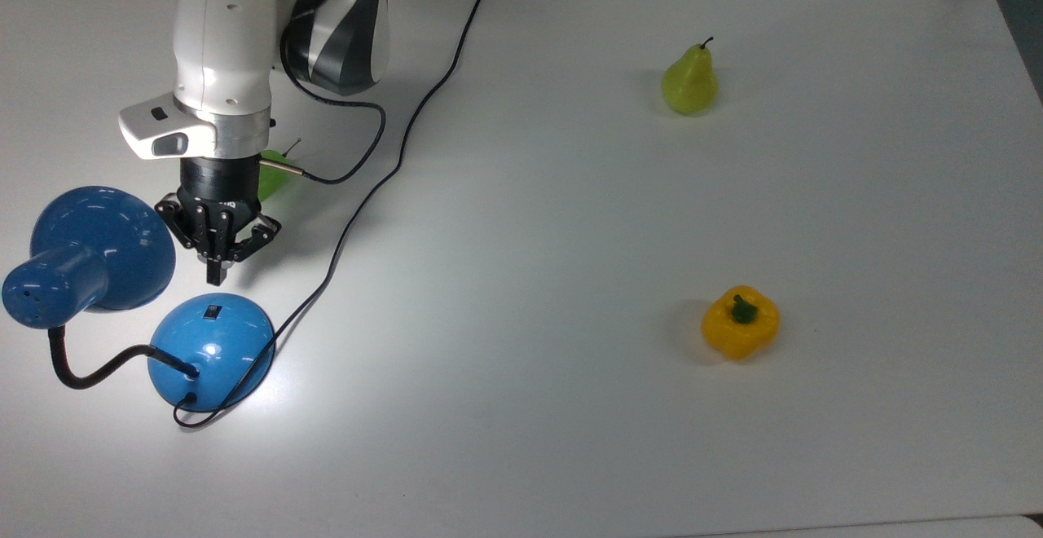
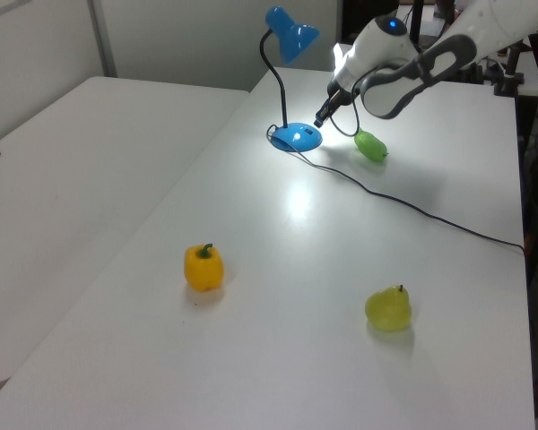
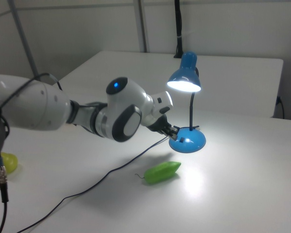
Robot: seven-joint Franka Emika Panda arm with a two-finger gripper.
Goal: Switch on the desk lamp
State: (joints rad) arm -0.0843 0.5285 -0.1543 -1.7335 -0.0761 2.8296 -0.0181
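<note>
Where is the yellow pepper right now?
The yellow pepper sits on the white table, toward the top view's right, below the pear, far from the lamp.

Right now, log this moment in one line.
lamp: lit | gripper: shut, above the base, clear of switch | pear, pepper: untouched

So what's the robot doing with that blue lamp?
The robot arm is working on the desk lamp. Its gripper hangs just above the lamp's round blue base, near the little switch, touching nothing, jaws shut. The lamp is lit: its shade glows in the right view and a bright patch falls on the table. A green pepper, a yellow pepper and a pear sit on the table.
</note>
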